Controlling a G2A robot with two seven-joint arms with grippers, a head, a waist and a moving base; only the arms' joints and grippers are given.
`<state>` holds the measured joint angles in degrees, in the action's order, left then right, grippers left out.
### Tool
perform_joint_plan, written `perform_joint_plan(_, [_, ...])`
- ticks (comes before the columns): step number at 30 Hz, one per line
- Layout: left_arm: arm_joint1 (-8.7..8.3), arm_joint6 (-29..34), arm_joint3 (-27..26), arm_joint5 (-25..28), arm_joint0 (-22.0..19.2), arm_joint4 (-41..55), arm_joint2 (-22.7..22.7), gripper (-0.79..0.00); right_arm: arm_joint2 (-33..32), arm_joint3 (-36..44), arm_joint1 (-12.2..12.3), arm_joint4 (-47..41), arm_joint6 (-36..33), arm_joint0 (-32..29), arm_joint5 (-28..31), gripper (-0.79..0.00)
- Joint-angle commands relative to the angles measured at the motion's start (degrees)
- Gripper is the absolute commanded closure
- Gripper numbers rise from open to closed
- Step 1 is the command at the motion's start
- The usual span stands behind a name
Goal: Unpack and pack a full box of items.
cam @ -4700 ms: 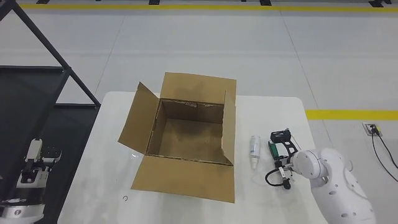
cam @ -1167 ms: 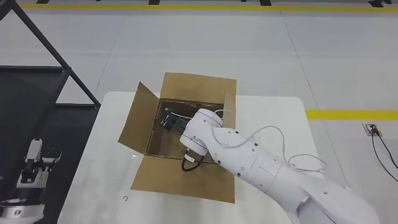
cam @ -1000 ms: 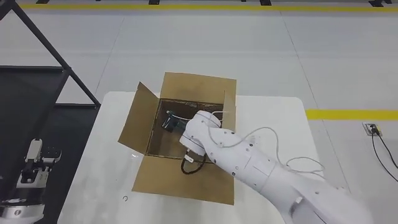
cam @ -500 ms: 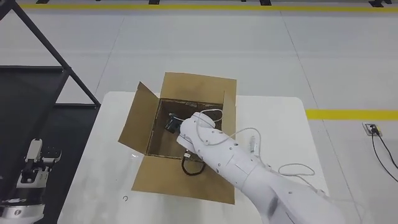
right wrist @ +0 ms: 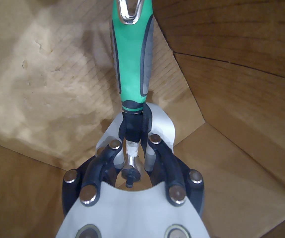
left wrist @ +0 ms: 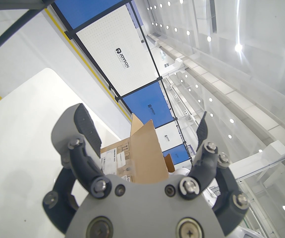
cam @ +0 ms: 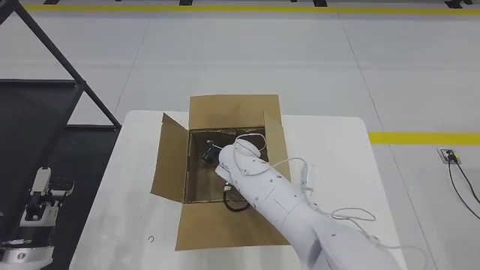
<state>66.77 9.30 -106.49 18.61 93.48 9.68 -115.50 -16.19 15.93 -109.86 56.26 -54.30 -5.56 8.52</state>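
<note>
An open cardboard box point(cam: 225, 229) stands on the white table point(cam: 131, 195). My right arm comes in over the box's near right side, and my right gripper point(cam: 212, 152) is down inside it. In the right wrist view the right gripper point(right wrist: 133, 127) is shut on the black neck of a green-handled tool point(right wrist: 132, 58). The handle points at the box's floor point(right wrist: 45, 80), close to a side wall point(right wrist: 231, 38). My left gripper point(left wrist: 144, 127) is open and holds nothing. It is tilted upward off the table's left side, with the box point(left wrist: 142, 154) beyond it.
A white tube point(cam: 307, 176) lies on the table just right of the box, partly behind my right arm's cable. A black metal frame point(cam: 45, 105) stands left of the table. The table's left part and front left corner are bare.
My right arm carried the green-handled tool from the table right of the box into the box. In the last half second the box turned slightly and its flaps shifted.
</note>
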Motion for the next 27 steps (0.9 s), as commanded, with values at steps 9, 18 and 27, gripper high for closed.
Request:
perform_joint_plan(9, [0.00,0.00,0.00,0.00,0.00,0.00,0.00,-0.785,-0.65,-0.62,-1.64,1.52,1.02,1.55,-1.09,-0.314])
perform_joint_plan(18, [0.00,0.00,0.00,0.00,0.00,0.00,0.00,-0.785,-2.52,3.88,-1.45,2.87,0.08,4.43,-6.73,-0.320])
perform_joint_plan(27, [0.00,0.00,0.00,0.00,0.00,0.00,0.00,-0.785,-5.36,15.51,2.78,7.91,-5.91,4.28,-14.51,-0.339])
